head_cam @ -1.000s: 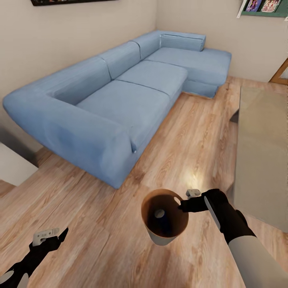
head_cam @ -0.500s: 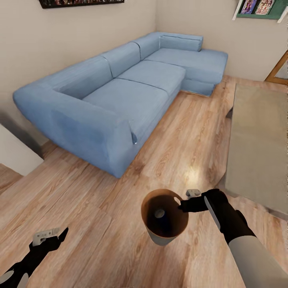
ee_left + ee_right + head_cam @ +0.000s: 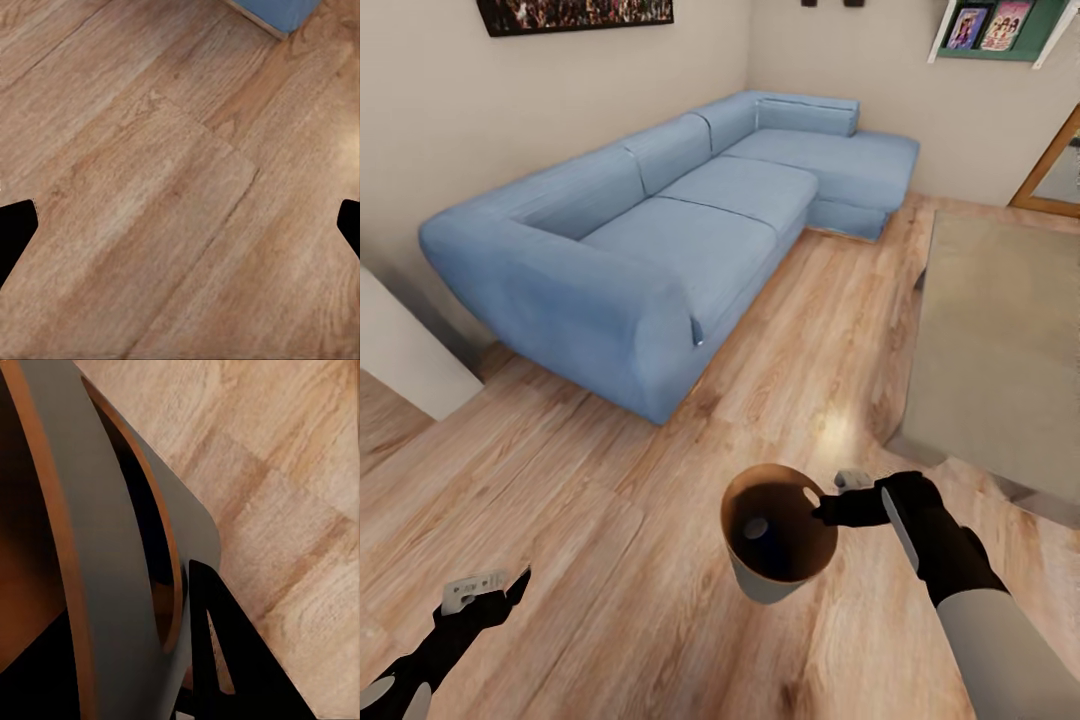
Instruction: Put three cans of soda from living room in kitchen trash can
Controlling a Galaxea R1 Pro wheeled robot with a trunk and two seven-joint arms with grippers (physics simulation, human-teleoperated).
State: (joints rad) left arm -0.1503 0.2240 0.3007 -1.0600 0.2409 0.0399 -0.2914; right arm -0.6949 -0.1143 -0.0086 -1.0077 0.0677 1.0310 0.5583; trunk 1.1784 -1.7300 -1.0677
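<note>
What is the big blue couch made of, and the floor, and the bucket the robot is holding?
The sofa looks like soft matte fabric, with seams. The floor looks like glossy wood planks, showing grain. The bin, held by the right gripper, seems smooth plastic, perhaps.

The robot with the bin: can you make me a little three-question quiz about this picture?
1. True or false: the right gripper holds the trash can by its rim.
2. What lies inside the trash can? A) a soda can B) a book C) nothing
3. Fill in: the left gripper hangs over the wood ____.

Key:
1. True; the trash can is off the floor, held at the rim's handle hole.
2. A; one soda can, silvery top up, near the bottom.
3. Floor; it holds nothing, and the blue sofa stands beyond.
</note>
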